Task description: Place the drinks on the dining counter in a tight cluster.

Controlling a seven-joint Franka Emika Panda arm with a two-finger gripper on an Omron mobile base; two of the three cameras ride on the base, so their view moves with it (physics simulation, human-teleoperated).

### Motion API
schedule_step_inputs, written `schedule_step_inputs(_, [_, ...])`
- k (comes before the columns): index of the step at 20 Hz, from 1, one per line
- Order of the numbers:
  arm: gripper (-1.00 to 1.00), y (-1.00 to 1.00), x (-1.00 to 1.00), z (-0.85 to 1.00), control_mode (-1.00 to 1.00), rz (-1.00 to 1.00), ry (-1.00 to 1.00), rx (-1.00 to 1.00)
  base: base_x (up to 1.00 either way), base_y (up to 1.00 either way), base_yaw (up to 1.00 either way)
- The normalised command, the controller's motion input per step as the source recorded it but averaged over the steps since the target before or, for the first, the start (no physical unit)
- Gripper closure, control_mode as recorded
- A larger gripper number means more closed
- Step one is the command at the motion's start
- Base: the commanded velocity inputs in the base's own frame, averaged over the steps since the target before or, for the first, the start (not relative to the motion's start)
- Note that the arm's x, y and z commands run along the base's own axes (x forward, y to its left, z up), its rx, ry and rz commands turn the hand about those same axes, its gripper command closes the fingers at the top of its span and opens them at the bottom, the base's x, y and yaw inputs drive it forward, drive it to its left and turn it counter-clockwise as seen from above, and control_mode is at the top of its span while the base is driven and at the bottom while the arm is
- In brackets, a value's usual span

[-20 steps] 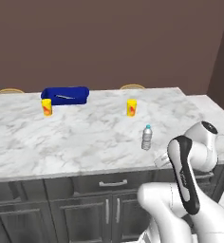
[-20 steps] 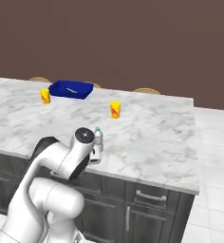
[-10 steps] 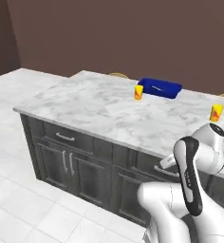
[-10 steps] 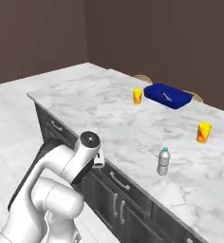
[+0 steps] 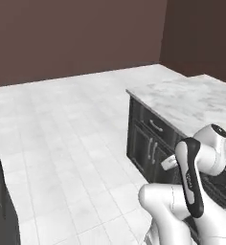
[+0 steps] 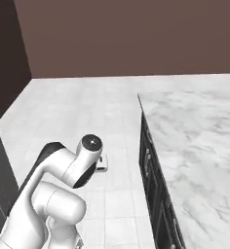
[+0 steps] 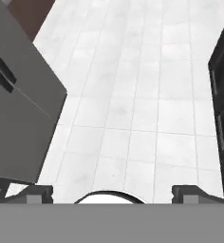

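Now the gripper [image 7: 112,193] hangs over bare white floor tiles [image 7: 142,95], its jaws spread wide with nothing between them. To one side of the hand view stands a grey cabinet [image 7: 19,109], to the other the dark cabinet fronts [image 7: 223,95], with a broad open lane of floor between. From the base views the dining counter [image 6: 195,141] shows its marble corner and near edge, and no drinks on that part
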Motion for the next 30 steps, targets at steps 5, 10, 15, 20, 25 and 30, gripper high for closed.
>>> schedule_step_inputs(5, [-1.0, 0.0, 0.0, 0.0, 1.0, 0.0, 0.0, 0.0, -0.02, 0.0, 1.0])
schedule_step_inputs(10, [-1.0, 0.0, 0.0, 0.0, 1.0, 0.0, 0.0, 0.0, -0.02, 0.0, 1.0])
schedule_step_inputs(15, [-1.0, 0.0, 0.0, 0.0, 1.0, 0.0, 0.0, 0.0, -0.03, 0.0, 1.0])
schedule_step_inputs(20, [-1.0, 0.0, 0.0, 0.0, 1.0, 0.0, 0.0, 0.0, -0.03, 0.0, 1.0])
schedule_step_inputs(25, [-1.0, 0.0, 0.0, 0.0, 1.0, 0.0, 0.0, 0.0, 0.13, 0.0, 0.84])
schedule_step_inputs(30, [-1.0, 0.0, 0.0, 0.0, 1.0, 0.0, 0.0, 0.0, 0.27, 0.0, 0.43])
